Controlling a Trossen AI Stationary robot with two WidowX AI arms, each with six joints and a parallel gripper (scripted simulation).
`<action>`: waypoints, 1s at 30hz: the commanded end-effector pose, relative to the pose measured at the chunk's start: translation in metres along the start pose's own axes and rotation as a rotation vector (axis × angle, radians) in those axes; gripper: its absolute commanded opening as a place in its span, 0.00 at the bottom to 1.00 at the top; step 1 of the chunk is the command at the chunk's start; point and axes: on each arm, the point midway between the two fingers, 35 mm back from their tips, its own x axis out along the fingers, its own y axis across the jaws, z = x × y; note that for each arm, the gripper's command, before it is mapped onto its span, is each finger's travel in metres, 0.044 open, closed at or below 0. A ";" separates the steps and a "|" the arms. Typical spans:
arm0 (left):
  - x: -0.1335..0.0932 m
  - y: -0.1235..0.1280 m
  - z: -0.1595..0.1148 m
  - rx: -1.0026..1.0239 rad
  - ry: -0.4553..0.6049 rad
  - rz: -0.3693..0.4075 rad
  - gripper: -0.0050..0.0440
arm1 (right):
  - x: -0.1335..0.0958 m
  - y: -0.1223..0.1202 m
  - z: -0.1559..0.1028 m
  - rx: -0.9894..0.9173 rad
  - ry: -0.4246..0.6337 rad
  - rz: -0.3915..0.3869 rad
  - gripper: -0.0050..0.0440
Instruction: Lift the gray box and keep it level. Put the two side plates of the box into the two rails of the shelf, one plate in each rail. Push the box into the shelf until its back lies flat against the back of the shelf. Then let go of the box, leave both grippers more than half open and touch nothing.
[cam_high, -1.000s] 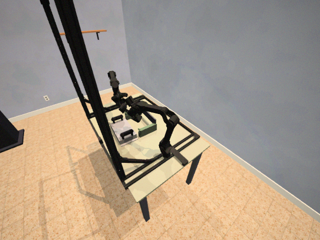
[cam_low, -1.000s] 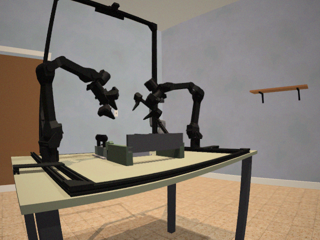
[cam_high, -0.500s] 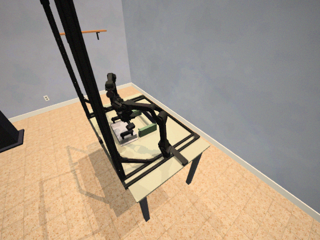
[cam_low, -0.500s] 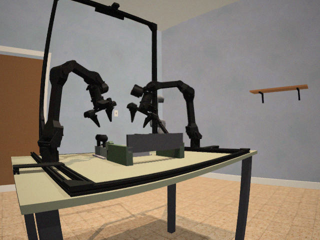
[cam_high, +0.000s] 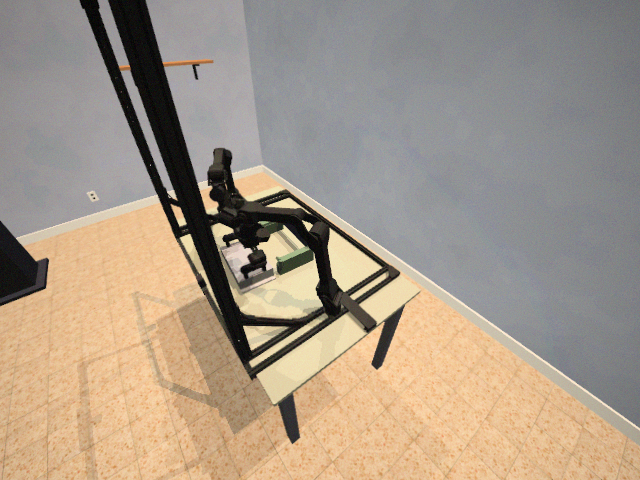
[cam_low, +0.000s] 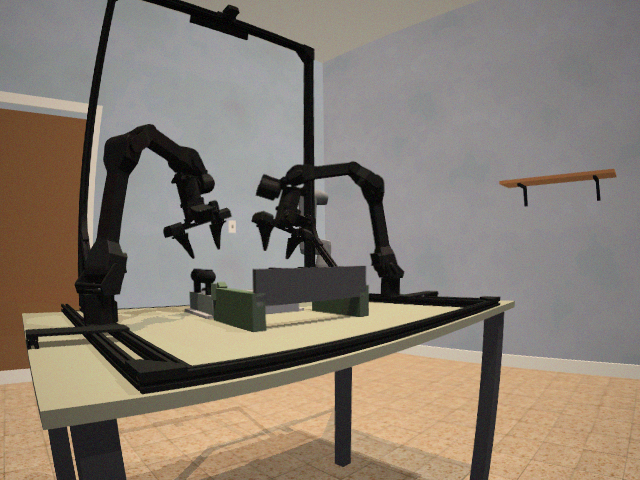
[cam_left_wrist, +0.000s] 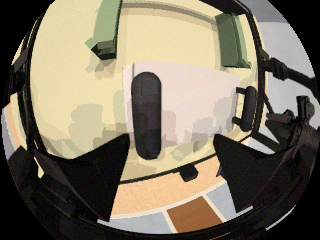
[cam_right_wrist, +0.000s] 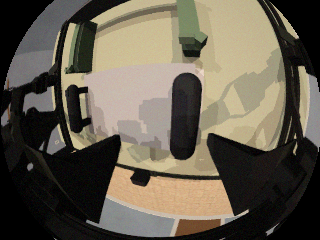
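Observation:
The gray box (cam_left_wrist: 183, 103) lies flat on the table in front of the shelf, with a black handle near each end. My left gripper (cam_left_wrist: 173, 139) is open and hovers above one handle (cam_left_wrist: 147, 115). My right gripper (cam_right_wrist: 164, 139) is open and hovers above the other handle (cam_right_wrist: 186, 115). In the exterior view both the left gripper (cam_low: 279, 235) and the right gripper (cam_low: 199, 235) hang well above the table and touch nothing. The shelf has two green rails (cam_left_wrist: 108, 20) (cam_left_wrist: 234, 40) and a gray back plate (cam_low: 309, 284). The box (cam_high: 248, 268) sits outside the rails.
A black frame (cam_low: 310, 356) runs around the table top, with tall black posts (cam_high: 170, 155) beside the box. The table edge lies close behind the box in both wrist views. The arm bases stand at opposite table ends.

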 end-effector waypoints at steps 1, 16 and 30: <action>0.009 0.004 0.000 -0.003 -0.005 0.008 0.88 | 0.012 -0.006 0.001 0.004 -0.013 -0.012 0.88; 0.026 0.008 -0.001 -0.003 -0.005 0.008 0.88 | 0.029 -0.009 0.000 0.004 -0.013 -0.012 0.88; 0.045 0.013 -0.002 -0.003 -0.005 0.008 0.88 | 0.048 -0.015 -0.001 0.004 -0.012 -0.012 0.88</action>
